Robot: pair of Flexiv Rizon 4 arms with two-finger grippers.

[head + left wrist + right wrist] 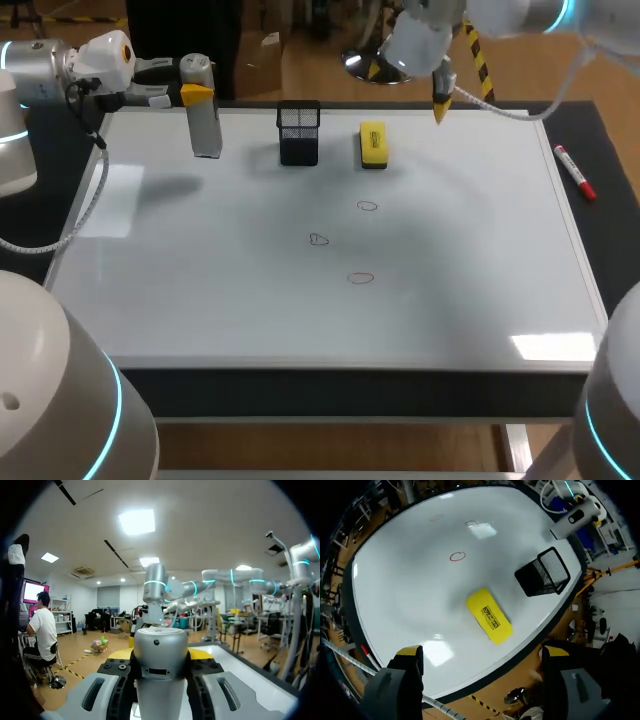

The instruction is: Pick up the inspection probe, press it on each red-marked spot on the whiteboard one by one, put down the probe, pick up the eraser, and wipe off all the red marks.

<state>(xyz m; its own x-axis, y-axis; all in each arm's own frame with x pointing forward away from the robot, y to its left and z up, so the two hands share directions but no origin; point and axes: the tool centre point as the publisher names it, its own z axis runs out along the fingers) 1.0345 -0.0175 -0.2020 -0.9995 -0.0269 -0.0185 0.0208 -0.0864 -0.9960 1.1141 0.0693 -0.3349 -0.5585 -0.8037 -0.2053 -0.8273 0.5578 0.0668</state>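
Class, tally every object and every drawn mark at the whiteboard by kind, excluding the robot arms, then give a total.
Red marks: 3
Yellow eraser: 1
Black mesh holder: 1
Inspection probe, held in the left gripper: 1
Red marker pen: 1
Total: 7

The whiteboard (200,300) lies open to me around the red marks (318,239). Along its far edge a mesh basket (299,133) and the eraser (372,144) stand close together, the probe (204,125) further left. A marker (574,172) lies past the right edge.
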